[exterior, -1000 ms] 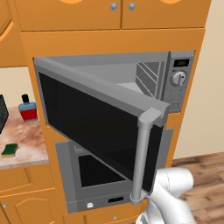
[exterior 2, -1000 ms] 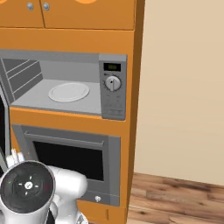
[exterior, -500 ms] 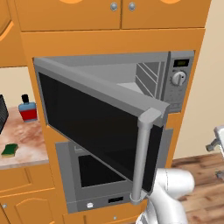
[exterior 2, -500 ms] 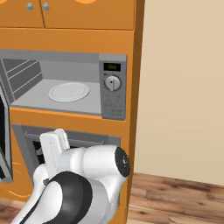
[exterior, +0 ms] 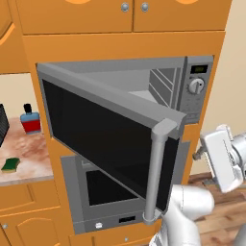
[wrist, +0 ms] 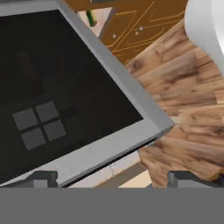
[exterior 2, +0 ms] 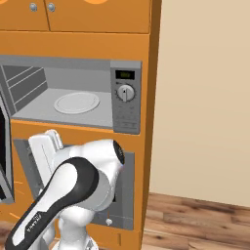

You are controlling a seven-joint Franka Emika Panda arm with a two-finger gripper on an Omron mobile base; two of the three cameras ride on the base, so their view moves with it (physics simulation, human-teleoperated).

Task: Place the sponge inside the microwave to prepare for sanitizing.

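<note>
Microwave (exterior: 192, 91) door swung wide, dark glass, long grey bar handle. Flat green-yellow sponge (exterior: 9, 165) lay on marbled worktop (exterior: 29, 153). Tool (wrist: 111, 177) spread, empty.

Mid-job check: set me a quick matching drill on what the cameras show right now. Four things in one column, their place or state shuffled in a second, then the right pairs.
Things:
1. sponge
2. microwave door
3. turntable plate
4. claw

Places or states:
A. swung wide open
B. lying on the counter, left of the microwave
C. jaws apart, holding nothing
D. flat on the microwave's floor

Pairs: 1-B, 2-A, 3-D, 4-C
</note>
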